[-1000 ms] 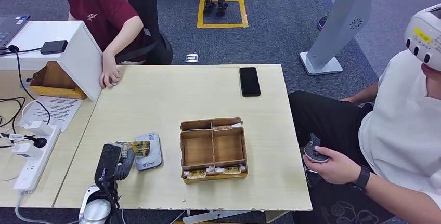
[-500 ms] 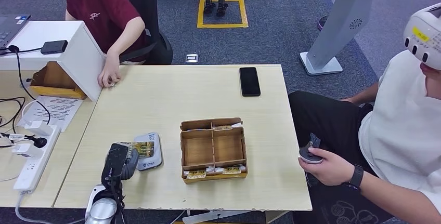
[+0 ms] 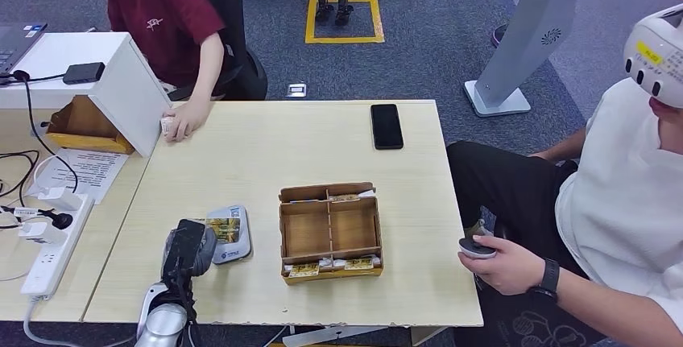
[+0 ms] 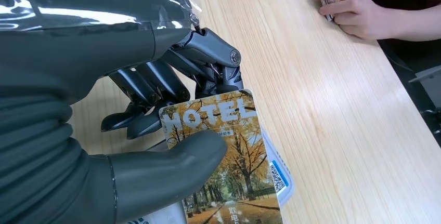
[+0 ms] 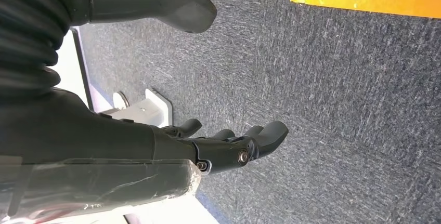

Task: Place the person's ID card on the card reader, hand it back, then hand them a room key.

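Over the last second the left hand (image 3: 190,248) has shifted slightly to the right, and the person's hand (image 3: 179,121) at the far left corner now covers a small card. The left hand pinches the hotel-print card (image 4: 223,151) between thumb and fingers, over the white card reader (image 3: 232,234). The right hand (image 5: 229,143) hangs above carpet, fingers loosely apart, holding nothing. The cardboard box (image 3: 330,230) holds cards (image 3: 334,265) in its front slots.

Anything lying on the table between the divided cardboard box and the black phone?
No, head view shows bare tabletop between the cardboard box and the phone.
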`<action>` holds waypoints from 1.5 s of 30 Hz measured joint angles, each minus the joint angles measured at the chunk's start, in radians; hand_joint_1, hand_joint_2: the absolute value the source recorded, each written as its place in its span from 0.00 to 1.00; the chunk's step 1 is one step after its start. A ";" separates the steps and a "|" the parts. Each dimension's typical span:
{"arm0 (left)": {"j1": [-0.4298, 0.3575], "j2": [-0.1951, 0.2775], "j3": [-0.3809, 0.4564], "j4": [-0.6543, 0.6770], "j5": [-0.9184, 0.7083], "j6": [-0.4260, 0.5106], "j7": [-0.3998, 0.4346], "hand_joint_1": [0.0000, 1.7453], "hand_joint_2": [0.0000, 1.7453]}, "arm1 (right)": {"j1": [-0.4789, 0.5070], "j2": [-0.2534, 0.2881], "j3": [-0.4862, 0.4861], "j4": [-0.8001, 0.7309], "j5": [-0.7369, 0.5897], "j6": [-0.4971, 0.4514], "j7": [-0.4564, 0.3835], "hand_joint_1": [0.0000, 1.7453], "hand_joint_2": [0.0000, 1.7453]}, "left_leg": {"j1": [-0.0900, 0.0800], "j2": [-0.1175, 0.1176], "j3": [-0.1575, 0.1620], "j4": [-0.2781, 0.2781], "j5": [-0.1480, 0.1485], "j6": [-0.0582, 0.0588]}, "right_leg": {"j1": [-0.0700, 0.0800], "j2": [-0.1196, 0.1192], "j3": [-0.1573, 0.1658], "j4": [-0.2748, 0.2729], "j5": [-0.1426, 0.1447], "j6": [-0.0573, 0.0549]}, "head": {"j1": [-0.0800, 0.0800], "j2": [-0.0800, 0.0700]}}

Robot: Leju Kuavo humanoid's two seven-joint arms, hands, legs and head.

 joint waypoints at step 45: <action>-0.051 0.044 0.000 0.095 -0.601 0.113 0.186 1.00 1.00 | 0.000 0.012 -0.048 0.000 0.056 0.014 -0.012 0.00 1.00 | 0.000 0.000 0.002 0.000 0.000 0.000 | 0.000 0.000 0.002 0.000 0.000 0.000 | 0.000 0.000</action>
